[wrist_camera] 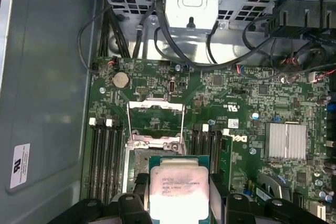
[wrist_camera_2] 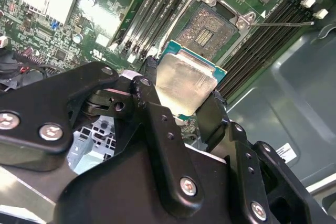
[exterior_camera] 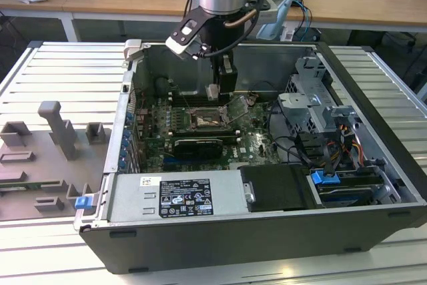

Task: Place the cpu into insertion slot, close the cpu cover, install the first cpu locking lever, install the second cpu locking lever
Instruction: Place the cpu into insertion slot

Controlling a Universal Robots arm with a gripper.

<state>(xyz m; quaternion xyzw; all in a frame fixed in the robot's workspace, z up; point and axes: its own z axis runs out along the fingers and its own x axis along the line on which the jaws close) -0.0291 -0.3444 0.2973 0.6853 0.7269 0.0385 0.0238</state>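
Gripping cpu (wrist_camera_2: 186, 85) by its edges in my gripper (wrist_camera_2: 181, 92), near insertion slot (wrist_camera_2: 207, 30), cpu cover (wrist_camera: 156, 109) up. Imo keep cpu level, corners matched to slot, no sliding.

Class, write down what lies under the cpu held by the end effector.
The cpu, clamped in the end effector, hangs over the green board near the open insertion slot, whose dark centre shows in the second wrist view. Whatever lies directly beneath the chip is covered.
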